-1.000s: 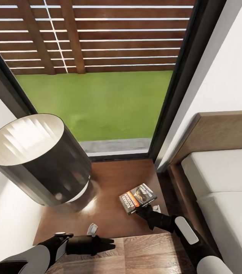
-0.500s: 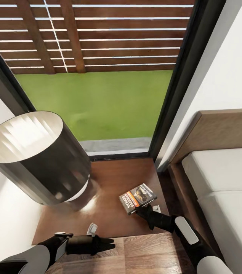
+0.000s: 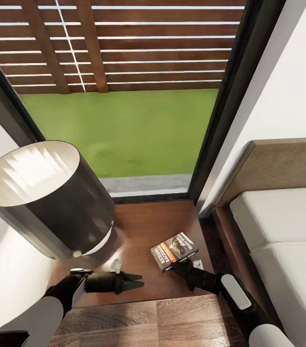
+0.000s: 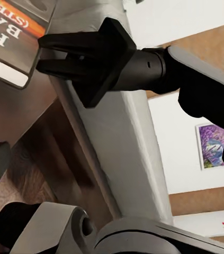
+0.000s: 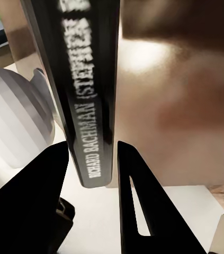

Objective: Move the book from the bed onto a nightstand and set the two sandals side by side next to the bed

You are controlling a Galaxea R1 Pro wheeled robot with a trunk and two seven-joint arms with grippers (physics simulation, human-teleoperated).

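The thin paperback book [image 3: 174, 250] lies flat on the glossy dark brown top of the nightstand [image 3: 143, 226], near its edge toward the bed [image 3: 283, 231], its dark cover crossed by an orange band with white lettering. The right gripper [image 3: 180, 264] reaches it from the robot's side; in the right wrist view its two black tapered fingers [image 5: 143, 211] sit on either side of the book's slim dark spine [image 5: 88, 95], pinching it at the near end. The left gripper [image 3: 134, 282] hovers low over the nightstand's front edge, its black pointed fingers spread wide open and holding nothing. A lamp with a wide cylindrical dark shade [image 3: 51, 202], pale and ribbed inside, stands on the nightstand's left part. The bed has a matte brown wooden headboard and a smooth pale mattress. Behind the nightstand a tall dark-framed window [image 3: 124, 96] shows green grass and a slatted wooden fence.
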